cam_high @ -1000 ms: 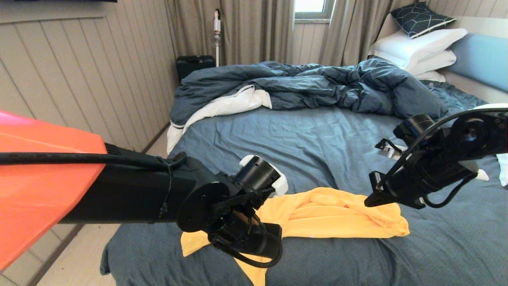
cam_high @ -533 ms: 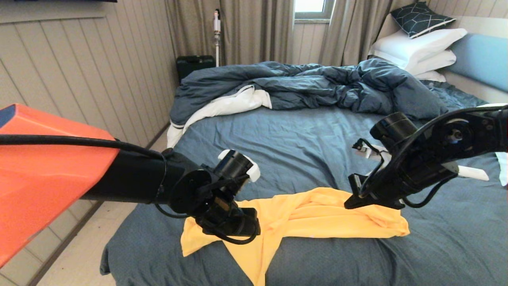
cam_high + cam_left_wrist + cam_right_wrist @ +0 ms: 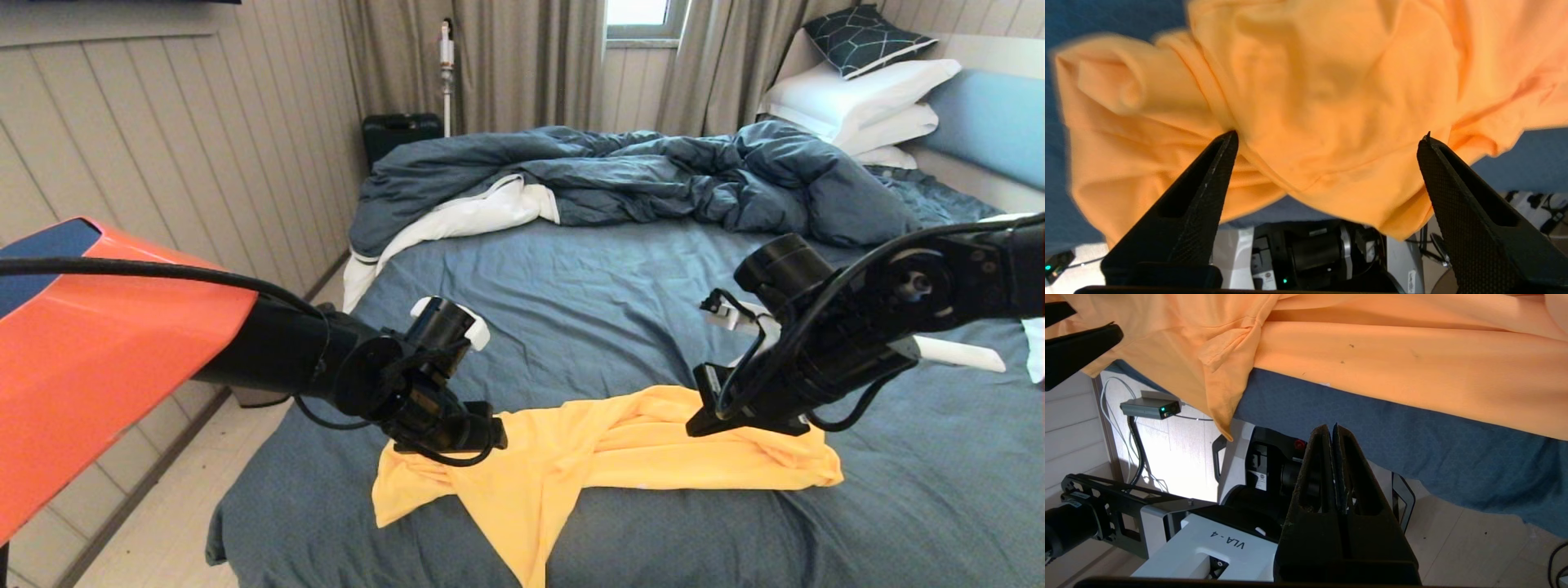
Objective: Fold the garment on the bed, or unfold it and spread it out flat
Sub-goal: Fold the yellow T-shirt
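Observation:
The yellow-orange garment (image 3: 620,457) lies rumpled across the slate-blue bed (image 3: 620,286) near its front edge, with one part hanging over that edge. My left gripper (image 3: 488,434) hovers at the shirt's left end. In the left wrist view it (image 3: 1329,136) is wide open, with orange fabric (image 3: 1331,81) beyond the fingertips and nothing held. My right gripper (image 3: 700,425) is above the shirt's right half. The right wrist view shows it (image 3: 1332,426) shut and empty, with the garment (image 3: 1412,363) beyond it.
A rumpled dark blue duvet (image 3: 653,175) with a white underside fills the far half of the bed. White pillows (image 3: 865,98) and a light blue headboard (image 3: 988,122) are at the far right. A black case (image 3: 400,135) stands on the floor by the curtains.
The left arm has swung left and farther out, uncovering the shirt's left part. The right gripper has moved left over the shirt. The shirt has barely shifted.

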